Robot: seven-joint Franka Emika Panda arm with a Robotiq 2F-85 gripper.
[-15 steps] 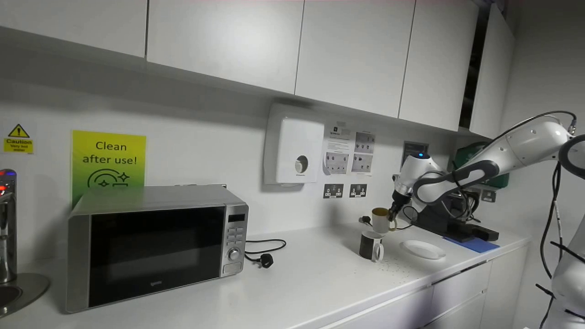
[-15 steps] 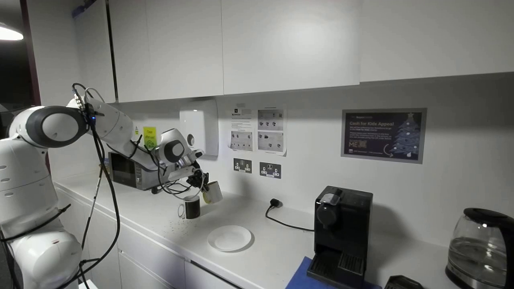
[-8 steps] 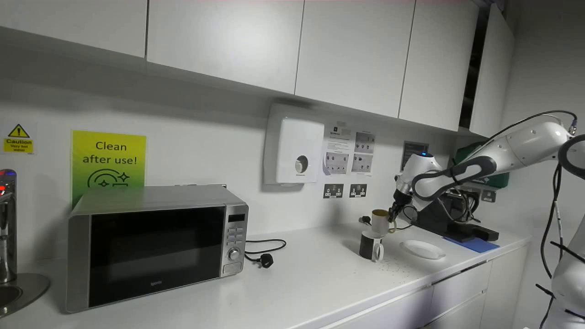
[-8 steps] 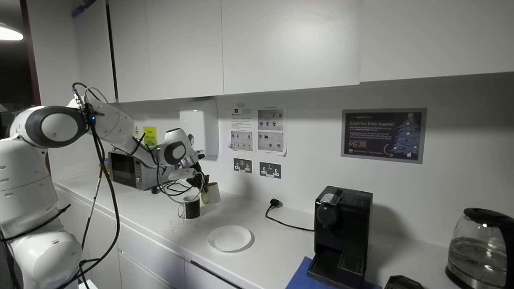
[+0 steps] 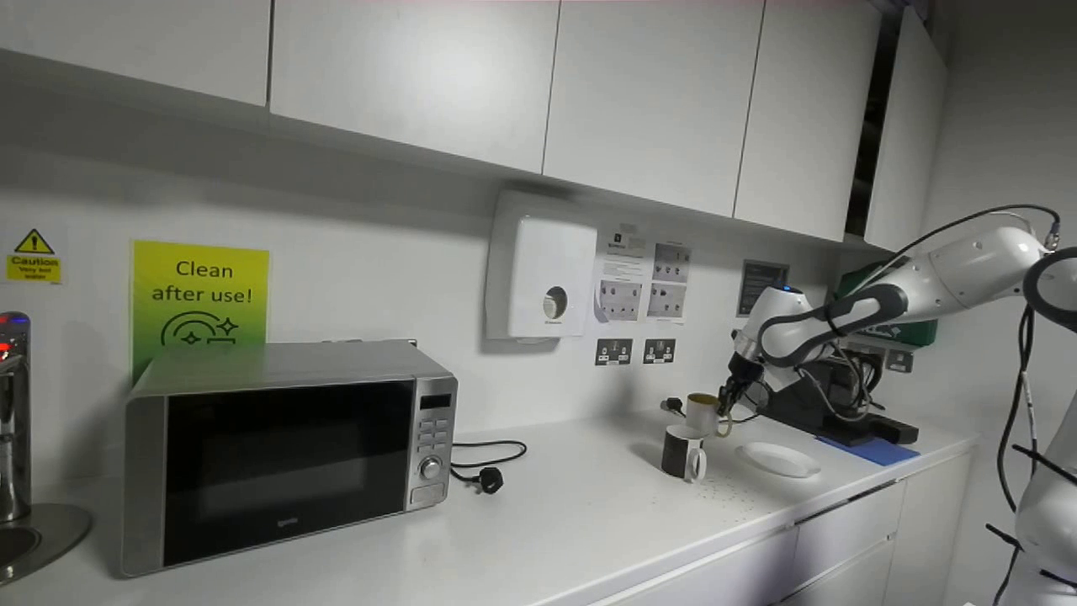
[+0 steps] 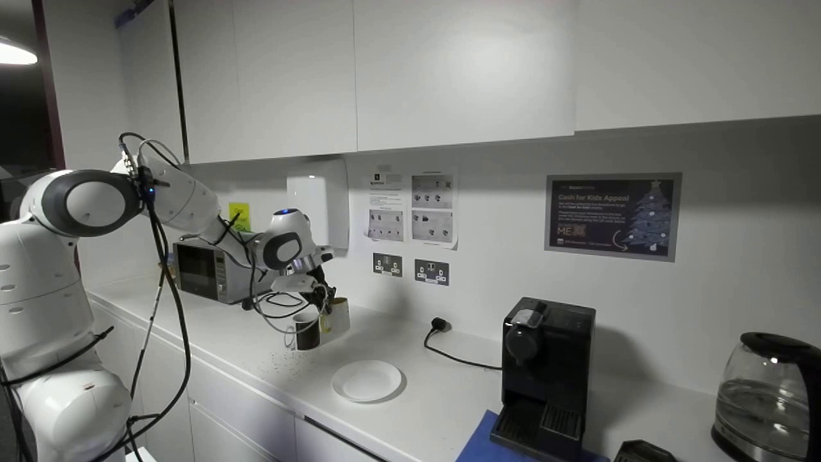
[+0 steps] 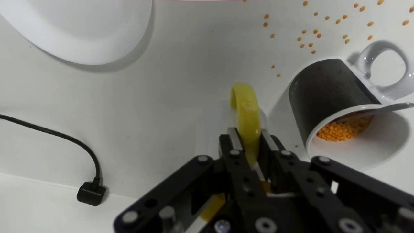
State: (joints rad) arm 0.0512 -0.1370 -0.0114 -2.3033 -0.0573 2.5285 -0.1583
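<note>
Across the upper part of the wall run white cabinets, and below them stretches the long white counter. The arm, white with grey bands at its joints, reaches over the counter in both exterior views, its last section bent downward. A silver microwave with a dark door stands well apart from the gripper. A white dispenser hangs on the wall. In an exterior view, a black coffee machine stands on a blue mat, and farther along is a glass jug, partly filled. Next in size comes the round white plate, lying flat near two mugs. The black-and-white mug is upright on the counter. Just beside it, closer to the wall, is the white mug with a yellowish-brown inside, roughly upright; whether its base meets the counter I cannot tell. The gripper is clamped on this mug's yellow handle, the jaws pressing from both sides and the curved end of the handle showing past them. A metal utensil leans across the black-and-white mug's rim. Smallest are the orange grains, heaped inside that mug and scattered on the counter near it
</note>
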